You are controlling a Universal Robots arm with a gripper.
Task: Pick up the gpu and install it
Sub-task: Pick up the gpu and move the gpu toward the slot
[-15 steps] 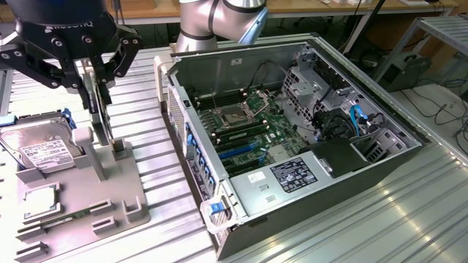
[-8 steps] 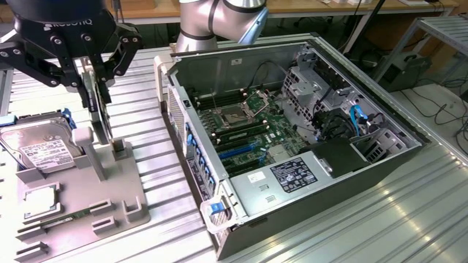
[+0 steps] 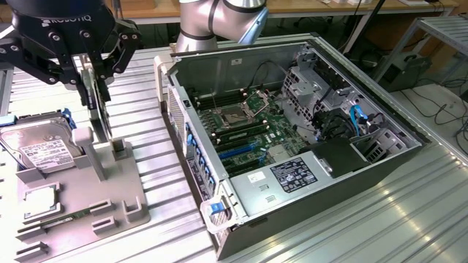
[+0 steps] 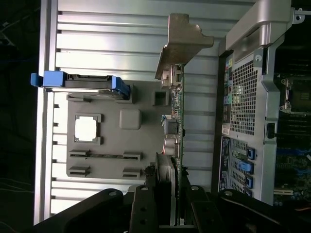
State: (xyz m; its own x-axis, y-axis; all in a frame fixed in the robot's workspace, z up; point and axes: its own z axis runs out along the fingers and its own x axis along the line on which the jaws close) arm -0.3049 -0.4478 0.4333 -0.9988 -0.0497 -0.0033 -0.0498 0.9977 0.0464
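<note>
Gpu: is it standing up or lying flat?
Standing up. The gpu is on its edge, straight up and down, with the hand gripping its top.

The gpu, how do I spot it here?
Find the open black computer case, then the grey plastic tray on the exterior view's left of it. The thin green gpu card stands on edge there, pinched by the black tool, unlike the boxy silver hard drive with its white label.

One gpu (image 3: 97,112), one hard drive (image 3: 40,147), one processor (image 3: 41,199) and one memory stick (image 3: 64,220). One holder (image 3: 117,192), one open computer case (image 3: 329,203). One arm (image 3: 212,22) with one end effector (image 3: 91,82), all on one surface (image 3: 380,230).
</note>
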